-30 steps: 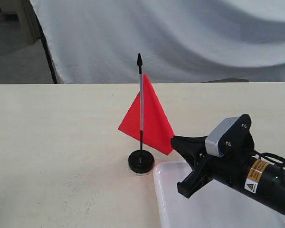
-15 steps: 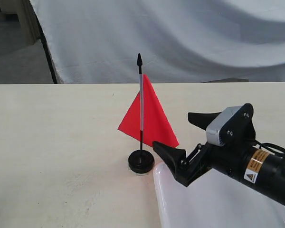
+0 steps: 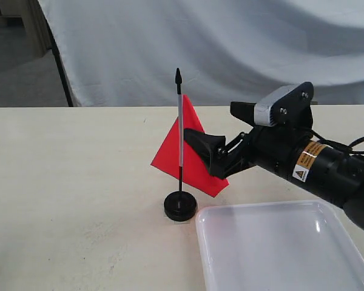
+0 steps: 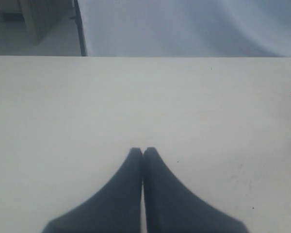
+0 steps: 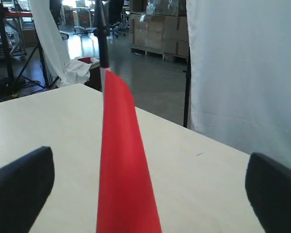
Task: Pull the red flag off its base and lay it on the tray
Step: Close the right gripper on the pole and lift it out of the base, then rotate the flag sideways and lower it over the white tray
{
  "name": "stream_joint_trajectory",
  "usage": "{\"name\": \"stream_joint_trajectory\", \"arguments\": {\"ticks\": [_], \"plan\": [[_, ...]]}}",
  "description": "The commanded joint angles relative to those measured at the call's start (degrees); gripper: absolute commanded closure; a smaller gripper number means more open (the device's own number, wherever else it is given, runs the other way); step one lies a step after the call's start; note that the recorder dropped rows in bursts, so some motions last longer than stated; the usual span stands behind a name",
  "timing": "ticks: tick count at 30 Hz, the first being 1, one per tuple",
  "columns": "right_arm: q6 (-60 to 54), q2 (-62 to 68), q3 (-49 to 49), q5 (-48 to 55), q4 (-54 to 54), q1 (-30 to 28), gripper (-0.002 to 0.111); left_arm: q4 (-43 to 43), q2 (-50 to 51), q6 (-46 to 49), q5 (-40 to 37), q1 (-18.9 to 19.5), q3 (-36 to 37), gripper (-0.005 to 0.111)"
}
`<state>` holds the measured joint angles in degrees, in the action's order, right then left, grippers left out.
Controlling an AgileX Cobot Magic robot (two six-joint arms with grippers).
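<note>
Cloth of the red flag (image 5: 123, 165) hangs between the right end effector's (image 3: 210, 121) wide-open fingers, seemingly untouched.

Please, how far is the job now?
Nothing is done yet: the red flag stands upright in the base and the tray holds nothing. In hand: the right pincer is open, with the flag cloth between its fingers in its wrist view. The left pincer is shut. Left: grip the flag, pull it out, lay it on the tray.

the tray (image 3: 261, 207) is cut off at the exterior view's bottom edge.
</note>
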<state>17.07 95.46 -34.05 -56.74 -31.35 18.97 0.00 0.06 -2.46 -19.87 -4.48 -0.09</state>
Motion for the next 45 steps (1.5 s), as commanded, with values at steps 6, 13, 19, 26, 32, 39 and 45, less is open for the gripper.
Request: {"name": "stream_joint_trajectory", "arguments": {"ticks": [6, 13, 19, 26, 32, 39, 45], "plan": [[0.97, 11.69, -9.11, 0.07, -2.34, 1.31, 0.004, 0.00, -0.06, 0.08, 0.20, -0.40, 0.09, 0.107], [0.67, 16.70, -11.28, -6.22, -5.29, 1.31, 0.019, 0.00, -0.06, 0.08, 0.20, -0.40, 0.09, 0.107], [-1.10, 16.68, -11.28, -5.50, -7.71, 1.31, 0.107, 0.00, -0.06, 0.08, 0.20, -0.40, 0.09, 0.107], [2.79, 15.21, -11.05, -8.54, -7.63, 1.42, 0.109, 0.00, -0.06, 0.08, 0.20, -0.40, 0.09, 0.107], [3.06, 4.98, -9.60, -9.23, -7.28, 1.31, 0.109, 0.00, -0.06, 0.08, 0.20, -0.40, 0.09, 0.107], [-1.02, -10.22, -8.92, 17.04, -10.06, 1.17, 0.109, 0.00, -0.06, 0.08, 0.20, -0.40, 0.09, 0.107], [-2.90, -17.25, -8.92, 54.48, -22.70, 2.81, 0.109, 0.00, -0.06, 0.08, 0.20, -0.40, 0.09, 0.107]]}}
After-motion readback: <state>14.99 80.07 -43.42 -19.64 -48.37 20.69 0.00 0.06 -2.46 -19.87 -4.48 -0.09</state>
